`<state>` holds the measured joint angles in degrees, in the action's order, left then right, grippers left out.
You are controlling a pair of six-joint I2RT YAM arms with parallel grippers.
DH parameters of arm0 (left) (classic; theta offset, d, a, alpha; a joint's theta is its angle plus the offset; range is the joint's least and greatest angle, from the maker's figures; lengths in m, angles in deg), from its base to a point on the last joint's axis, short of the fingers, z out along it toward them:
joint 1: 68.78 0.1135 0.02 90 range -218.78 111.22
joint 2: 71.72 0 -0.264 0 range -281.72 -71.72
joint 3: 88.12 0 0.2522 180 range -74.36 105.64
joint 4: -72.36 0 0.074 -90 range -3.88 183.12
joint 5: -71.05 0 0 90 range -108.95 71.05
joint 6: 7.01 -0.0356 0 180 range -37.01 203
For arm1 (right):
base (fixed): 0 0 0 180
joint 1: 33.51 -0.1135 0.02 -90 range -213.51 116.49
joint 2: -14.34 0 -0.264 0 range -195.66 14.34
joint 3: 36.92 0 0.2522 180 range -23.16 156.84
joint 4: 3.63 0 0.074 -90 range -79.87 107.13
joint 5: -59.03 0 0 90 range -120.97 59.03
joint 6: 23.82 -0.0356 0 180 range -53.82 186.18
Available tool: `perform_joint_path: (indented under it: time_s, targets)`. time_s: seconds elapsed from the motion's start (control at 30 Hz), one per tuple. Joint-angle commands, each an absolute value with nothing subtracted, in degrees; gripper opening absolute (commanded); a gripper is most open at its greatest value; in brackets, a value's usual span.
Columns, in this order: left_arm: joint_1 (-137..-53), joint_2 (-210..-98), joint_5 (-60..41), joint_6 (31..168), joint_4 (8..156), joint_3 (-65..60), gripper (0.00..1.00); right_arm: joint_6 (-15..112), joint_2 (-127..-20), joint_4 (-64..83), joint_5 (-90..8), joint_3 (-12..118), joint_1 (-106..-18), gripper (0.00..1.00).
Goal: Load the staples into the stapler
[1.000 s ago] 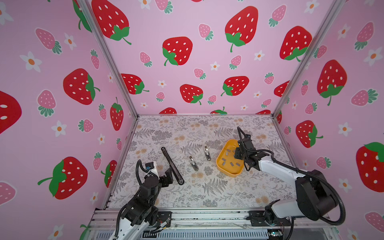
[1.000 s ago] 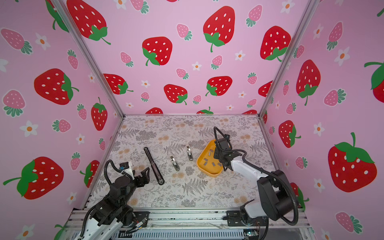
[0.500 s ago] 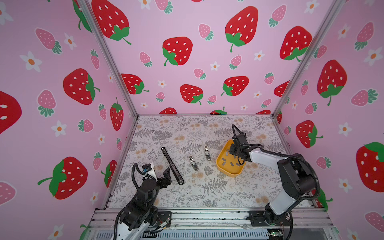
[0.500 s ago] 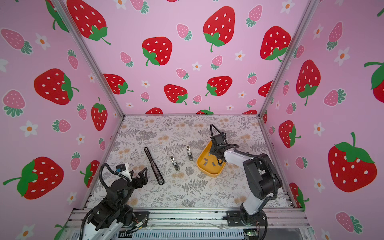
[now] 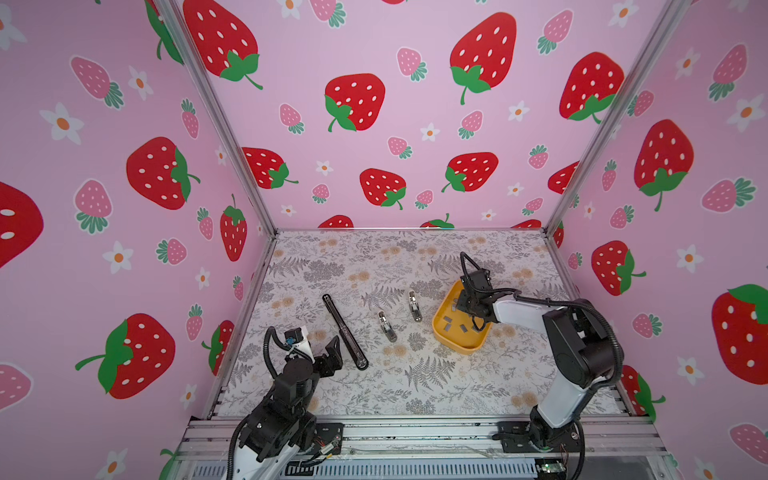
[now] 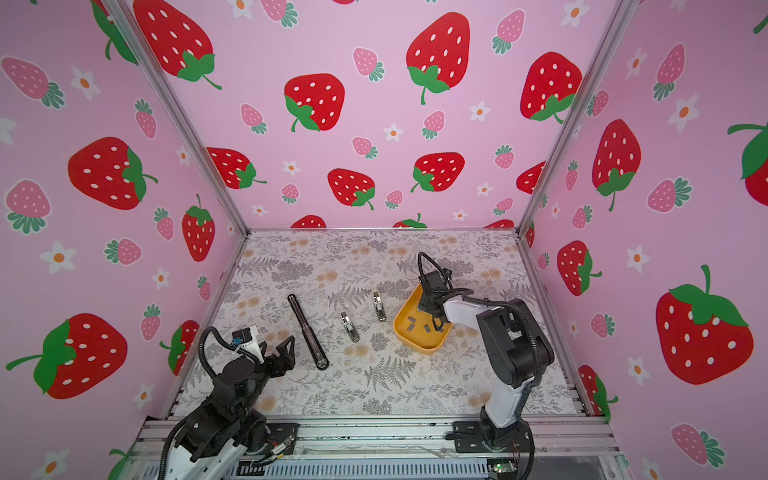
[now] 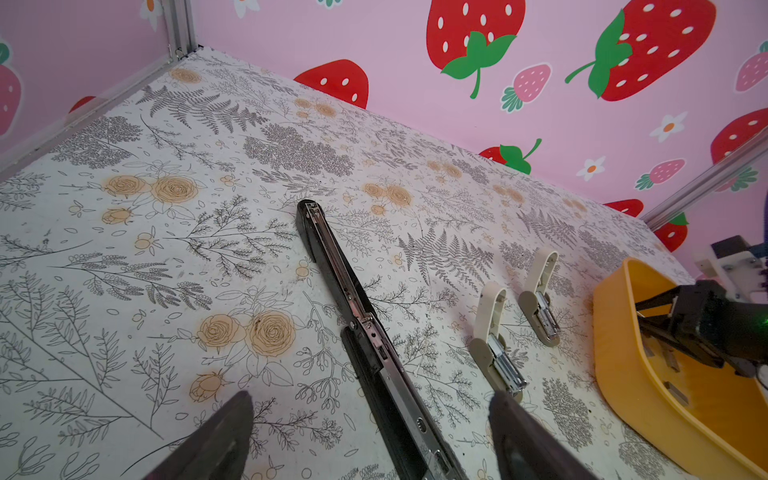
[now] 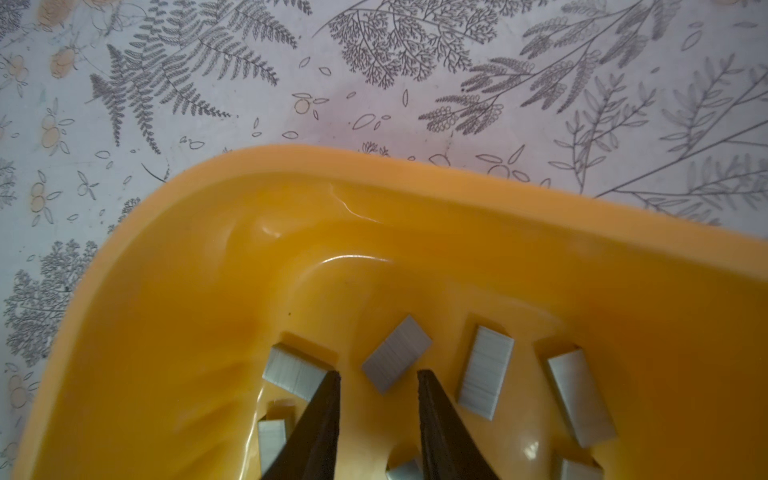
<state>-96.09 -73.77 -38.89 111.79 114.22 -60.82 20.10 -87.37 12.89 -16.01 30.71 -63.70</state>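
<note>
Beige mini staplers [image 7: 494, 332] between black stapler [image 7: 353, 307], yellow tray [image 7: 611, 353].

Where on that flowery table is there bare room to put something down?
Bare: the table's wide strip along the back wall, and the front stretch between both arm bases. Crowded: the middle row of black stapler, two small staplers and yellow tray, where the right gripper sits among staples.

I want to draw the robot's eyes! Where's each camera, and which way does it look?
Top views: high at the front, looking down at the table; both arms show.
Left wrist: low behind the left gripper, facing the stapler; its fingers show.
Right wrist: above the tray, looking down at staples; right gripper fingers show.
Shared: tray, in both wrist views.
</note>
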Motion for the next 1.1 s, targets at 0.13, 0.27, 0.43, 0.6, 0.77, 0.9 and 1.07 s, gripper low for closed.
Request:
perform_joint_path:
  time_s: [0.13, 0.27, 0.43, 0.6, 0.77, 0.9, 1.07]
  targets:
    - [-95.91, -73.02, -40.13, 112.88, 115.02, -59.8, 0.9, 19.52, -90.86, 13.16, -14.99, 33.04, -63.37, 0.35]
    - [-95.88, -73.13, -40.11, 112.83, 114.95, -59.87, 0.9, 20.32, -92.33, 14.48, -14.0, 34.04, -63.3, 0.35]
    - [-95.93, -73.12, -39.98, 112.77, 114.95, -59.92, 0.9, 21.41, -93.7, 16.0, -12.41, 34.45, -63.34, 0.37]
    - [-95.92, -73.05, -39.87, 112.61, 114.95, -59.89, 0.89, 22.22, -95.23, 16.51, -12.31, 34.97, -63.3, 0.29]
    - [-95.93, -73.13, -39.78, 112.66, 114.85, -59.94, 0.89, 22.8, -96.49, 16.87, -11.92, 35.41, -63.3, 0.27]
    - [-95.94, -73.04, -39.74, 112.62, 114.87, -59.91, 0.89, 22.95, -97.08, 16.98, -12.16, 35.45, -63.3, 0.24]
    - [-95.94, -72.95, -39.7, 112.61, 114.93, -59.92, 0.89, 23.33, -97.17, 16.92, -12.08, 35.34, -63.3, 0.19]
